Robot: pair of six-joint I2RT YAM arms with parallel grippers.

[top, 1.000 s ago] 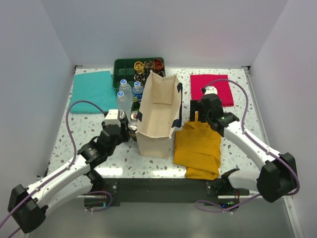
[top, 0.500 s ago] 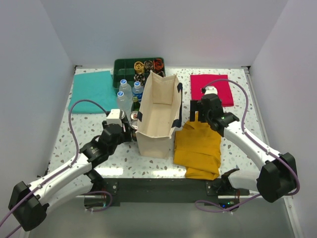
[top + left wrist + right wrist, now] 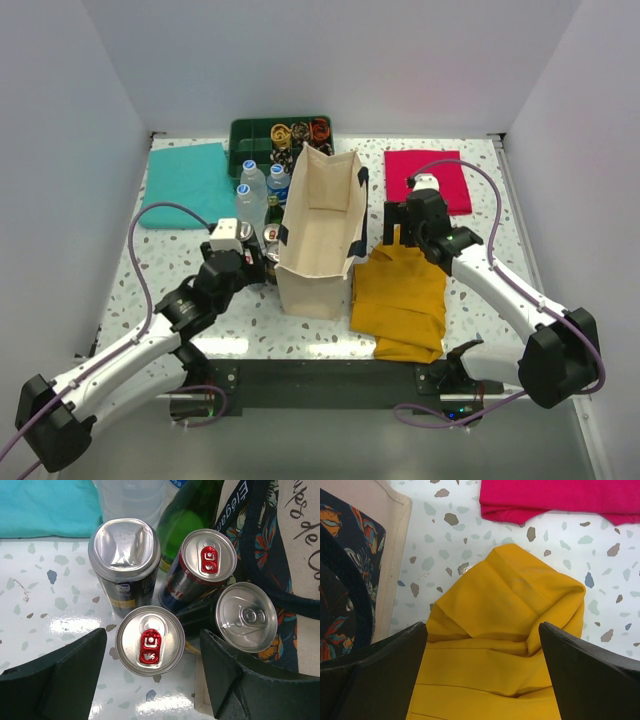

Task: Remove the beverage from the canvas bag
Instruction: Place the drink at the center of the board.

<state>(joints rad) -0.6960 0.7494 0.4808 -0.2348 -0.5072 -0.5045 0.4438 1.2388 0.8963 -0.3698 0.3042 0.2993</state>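
Note:
The canvas bag point(image 3: 315, 225) stands upright and open-topped in the middle of the table; its printed side and navy strap point(image 3: 300, 540) fill the right of the left wrist view. Just left of it stand several beverage cans. The nearest, a silver-topped can with a red tab point(image 3: 150, 640), stands on the table between the fingers of my left gripper point(image 3: 153, 632), which is open with a gap on each side of the can. My left gripper point(image 3: 255, 263) is low beside the bag. My right gripper point(image 3: 482, 625) hangs open and empty over a mustard-yellow cloth point(image 3: 505, 645), right of the bag.
Behind the nearest can stand a dented-top dark can point(image 3: 125, 550), another red-tab can point(image 3: 207, 560), a silver can point(image 3: 246, 616), a green bottle point(image 3: 192, 515) and water bottles point(image 3: 252, 195). A green tray point(image 3: 245, 140), teal cloth point(image 3: 185, 180) and red cloth point(image 3: 430, 180) lie at the back.
My left gripper's jaws have spread apart from the red-tab can, which stays standing on the table. The right arm has not moved.

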